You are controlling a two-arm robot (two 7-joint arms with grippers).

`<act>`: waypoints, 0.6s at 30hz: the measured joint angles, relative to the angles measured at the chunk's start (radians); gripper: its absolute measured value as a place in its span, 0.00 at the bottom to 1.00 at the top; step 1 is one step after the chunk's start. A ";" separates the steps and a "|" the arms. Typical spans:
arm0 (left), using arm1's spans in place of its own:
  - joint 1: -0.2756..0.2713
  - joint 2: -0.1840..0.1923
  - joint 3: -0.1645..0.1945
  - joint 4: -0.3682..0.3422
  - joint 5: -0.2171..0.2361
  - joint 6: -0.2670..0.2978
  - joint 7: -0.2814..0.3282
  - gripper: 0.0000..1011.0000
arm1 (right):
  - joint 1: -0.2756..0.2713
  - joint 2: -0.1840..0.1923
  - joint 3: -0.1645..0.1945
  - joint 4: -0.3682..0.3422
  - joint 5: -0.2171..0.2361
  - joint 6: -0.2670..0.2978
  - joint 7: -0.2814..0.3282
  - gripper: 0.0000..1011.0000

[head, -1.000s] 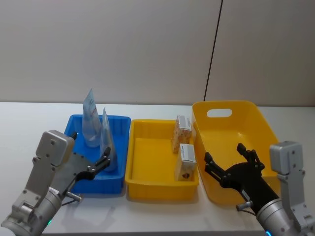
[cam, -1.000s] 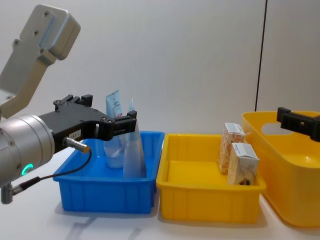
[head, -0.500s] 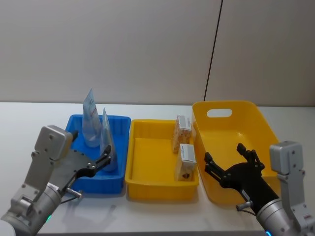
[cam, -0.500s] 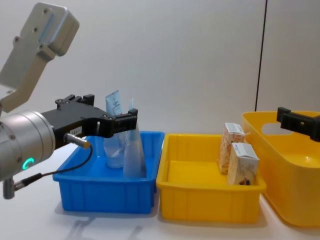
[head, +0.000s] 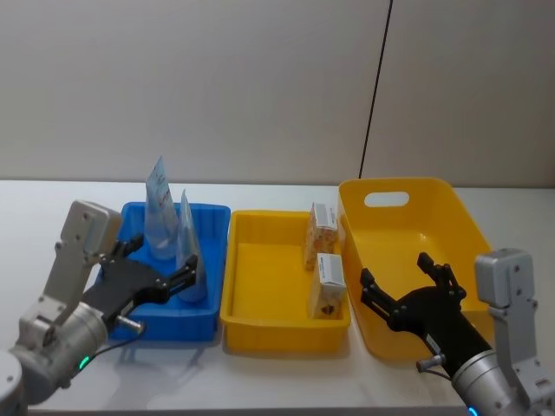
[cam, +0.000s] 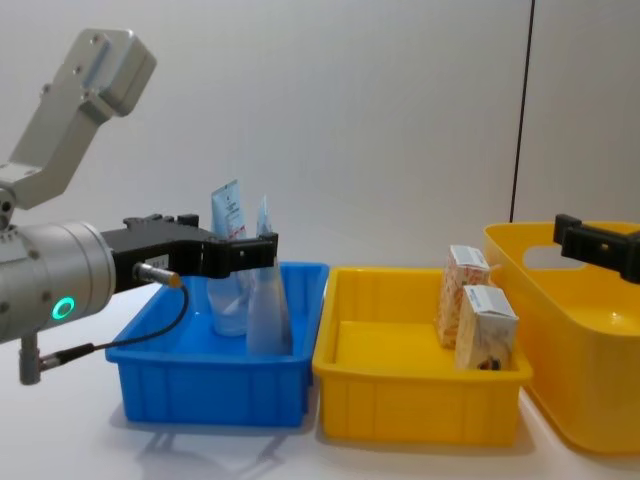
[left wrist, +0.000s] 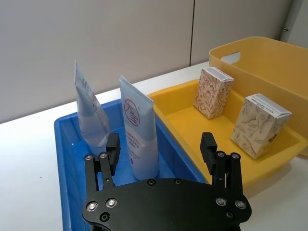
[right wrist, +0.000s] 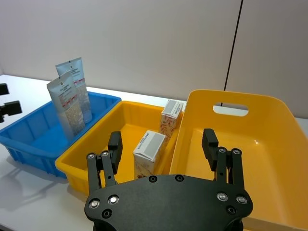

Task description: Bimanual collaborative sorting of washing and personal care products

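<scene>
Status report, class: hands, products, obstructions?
Left hand open at blue bin, near tubes. Right hand open over large yellow bin. Cartons in middle tray. Nothing blocking.

Head camera looks forward and down at the table [head: 52, 208]; chest camera sits lower, looking across it side-on. Both wrist cameras (mounted close, near table height) share the blue bin [left wrist: 67, 159].

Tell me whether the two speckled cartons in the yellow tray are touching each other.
Apart. The left wrist view shows bare floor of the yellow tray between the far carton and the near carton.
</scene>
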 joint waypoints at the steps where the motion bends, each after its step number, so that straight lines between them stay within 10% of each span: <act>1: -0.013 -0.004 0.000 0.018 -0.007 0.007 -0.013 0.99 | 0.000 0.000 0.000 0.000 0.000 0.000 0.000 0.99; 18: -0.177 -0.086 0.015 0.261 -0.035 0.018 -0.117 0.99 | 0.000 0.000 0.000 0.000 0.000 0.000 0.000 0.99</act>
